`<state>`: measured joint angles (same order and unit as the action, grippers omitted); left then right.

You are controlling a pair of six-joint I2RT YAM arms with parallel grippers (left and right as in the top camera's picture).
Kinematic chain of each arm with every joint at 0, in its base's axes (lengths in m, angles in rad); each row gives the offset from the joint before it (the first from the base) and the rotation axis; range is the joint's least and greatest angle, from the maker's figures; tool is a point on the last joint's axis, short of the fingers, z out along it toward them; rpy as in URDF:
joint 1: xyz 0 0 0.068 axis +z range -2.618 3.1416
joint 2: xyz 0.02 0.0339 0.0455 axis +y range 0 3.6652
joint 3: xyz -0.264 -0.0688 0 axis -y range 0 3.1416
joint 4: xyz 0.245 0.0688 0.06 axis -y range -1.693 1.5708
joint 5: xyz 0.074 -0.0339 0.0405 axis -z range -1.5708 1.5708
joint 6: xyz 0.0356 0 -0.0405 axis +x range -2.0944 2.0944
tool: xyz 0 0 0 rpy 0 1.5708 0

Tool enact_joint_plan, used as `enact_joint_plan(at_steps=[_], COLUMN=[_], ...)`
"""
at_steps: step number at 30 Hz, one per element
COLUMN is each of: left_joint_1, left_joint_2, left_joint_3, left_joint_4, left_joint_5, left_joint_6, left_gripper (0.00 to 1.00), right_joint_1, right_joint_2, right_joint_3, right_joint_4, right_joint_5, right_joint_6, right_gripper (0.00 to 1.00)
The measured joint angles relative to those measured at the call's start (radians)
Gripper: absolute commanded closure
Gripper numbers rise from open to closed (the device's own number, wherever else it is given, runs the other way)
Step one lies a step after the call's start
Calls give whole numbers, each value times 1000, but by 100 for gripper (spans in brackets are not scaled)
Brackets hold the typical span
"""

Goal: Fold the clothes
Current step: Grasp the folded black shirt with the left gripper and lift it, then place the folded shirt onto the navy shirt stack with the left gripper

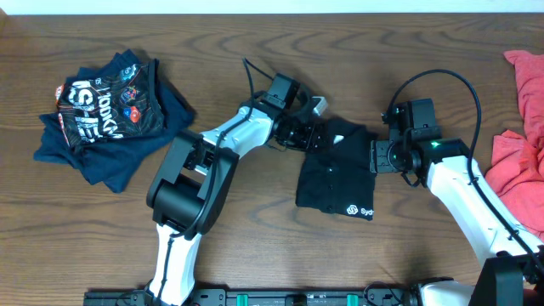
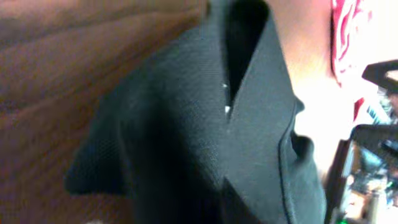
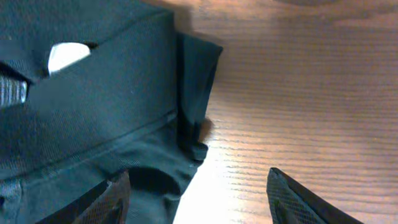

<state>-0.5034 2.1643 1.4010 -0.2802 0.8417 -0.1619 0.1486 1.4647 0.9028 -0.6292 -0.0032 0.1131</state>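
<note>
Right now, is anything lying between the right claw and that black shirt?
Nothing visible does. The right claw hangs open over the right edge of the black shirt, one finger above the fabric and the other above the bare table.

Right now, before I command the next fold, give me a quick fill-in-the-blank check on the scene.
1. The middle shirt is ___ in colour.
2. The right gripper has its jaws ___.
3. The coral-red clothes lie on the ___ arm's side.
4. The navy printed pile lies on the ___ arm's side.
Missing words: black; open; right; left.
</note>
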Motion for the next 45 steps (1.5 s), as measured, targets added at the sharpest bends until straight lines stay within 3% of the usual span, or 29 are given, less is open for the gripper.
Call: enact_joint_plan(at_steps=[7,18,24,34,45], left_joint_1=[56,351,517,768,944], left_joint_2=[-32,-448,-554,-581,-560], left_joint_3=[-3,-6,-6,-6,-6], left_joint_4=[-45,-232,-246,-240,-209], left_joint_5=[-41,-432,-559,-595,-595], left_joint_6=[3,3,3,3,3], left_gripper=[94,94,94,94,93], right_joint_1=[-19,-66,-66,-66,-66], right_joint_2=[0,0,0,0,0], right_joint_3=[0,0,0,0,0], right_joint_4=[-32,-40,-43,-43,-43], right_joint_5=[24,54,60,60,60], right_joint_6=[0,0,0,0,0], right_gripper=[32,32,32,32,32])
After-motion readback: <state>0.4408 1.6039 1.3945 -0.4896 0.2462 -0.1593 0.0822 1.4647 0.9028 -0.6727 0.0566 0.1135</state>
